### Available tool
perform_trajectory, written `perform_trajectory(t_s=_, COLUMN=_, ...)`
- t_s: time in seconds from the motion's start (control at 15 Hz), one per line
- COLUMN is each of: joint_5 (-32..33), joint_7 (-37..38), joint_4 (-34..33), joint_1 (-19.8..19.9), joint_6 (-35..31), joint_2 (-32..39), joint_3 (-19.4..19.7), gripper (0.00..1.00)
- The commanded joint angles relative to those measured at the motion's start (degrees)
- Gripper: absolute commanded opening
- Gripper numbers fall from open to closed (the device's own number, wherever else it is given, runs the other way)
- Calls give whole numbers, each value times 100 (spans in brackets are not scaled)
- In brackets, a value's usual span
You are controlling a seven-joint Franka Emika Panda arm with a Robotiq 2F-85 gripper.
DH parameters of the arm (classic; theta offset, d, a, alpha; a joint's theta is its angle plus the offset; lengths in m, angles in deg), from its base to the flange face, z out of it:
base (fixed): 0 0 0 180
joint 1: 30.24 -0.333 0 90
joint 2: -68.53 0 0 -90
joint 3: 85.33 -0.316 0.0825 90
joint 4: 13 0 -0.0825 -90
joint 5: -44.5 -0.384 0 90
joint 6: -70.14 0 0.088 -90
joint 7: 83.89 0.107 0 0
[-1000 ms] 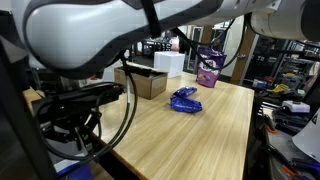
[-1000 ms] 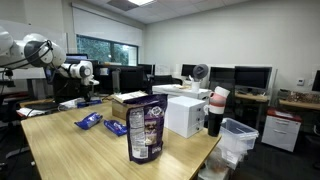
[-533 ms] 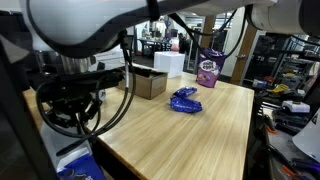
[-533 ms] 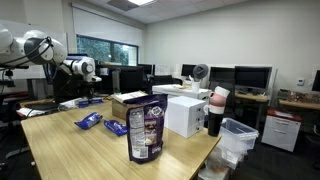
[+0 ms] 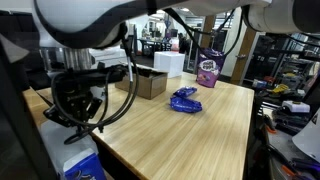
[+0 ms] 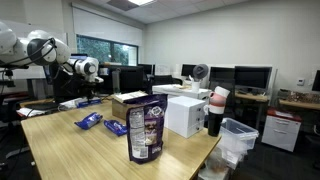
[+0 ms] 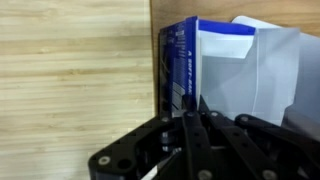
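Claw (image 7: 190,128) poised off the edge of the counter (image 7: 70,70), wrist view. The fingers stand nearly shut with a narrow gap showing, and the thin edge of the blue box runs into it. Directly ahead of the tips lies the blue box (image 7: 183,60), a blue-and-white carton with a pale flap or sheet at its far side. It sits just beyond the counter's edge, not on the wood. The tips overlap the near rim of the box in this view; they appear to pinch it.

In an exterior view the claw (image 5: 72,108) hangs beside the near corner of the counter (image 5: 190,140), with a blue object (image 5: 85,168) low beneath it that is probably the same box.

Progress, as a judgement: the arm has been brought to the blue box, so the approach appears done. A grip appears made, since the nearly shut fingers seem to pinch the thin edge of the box. The box has stayed low as the claw rose. Seating the fingers and taking hold both seem done.

Apart from this, well along the counter, stand a cardboard carton (image 5: 148,82), a white box (image 5: 170,63), blue wrappers (image 5: 185,100) and a purple pouch (image 5: 208,70), none near the claw.
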Motion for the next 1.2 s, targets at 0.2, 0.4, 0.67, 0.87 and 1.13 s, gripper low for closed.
perform_trajectory(t_s=0.2, joint_5=-665, joint_7=-1826, joint_4=-17, joint_1=863, joint_6=319, joint_2=47, joint_3=-779, gripper=6)
perform_trajectory(t_s=0.4, joint_5=-921, joint_7=-2350, joint_4=-106, joint_1=1173, joint_6=709, joint_2=137, joint_3=-1058, gripper=6)
perform_trajectory(t_s=0.67, joint_5=-1239, joint_7=-2857, joint_4=-313, joint_1=1523, joint_6=1420, joint_2=337, joint_3=-1411, gripper=6)
perform_trajectory(t_s=0.87, joint_5=-1401, joint_7=-3039, joint_4=-624, joint_1=1722, joint_6=2108, joint_2=585, joint_3=-1690, gripper=6)
perform_trajectory(t_s=1.13, joint_5=-1754, joint_7=-2994, joint_4=-1000, joint_1=1897, joint_6=3013, joint_2=852, joint_3=-1938, gripper=6)
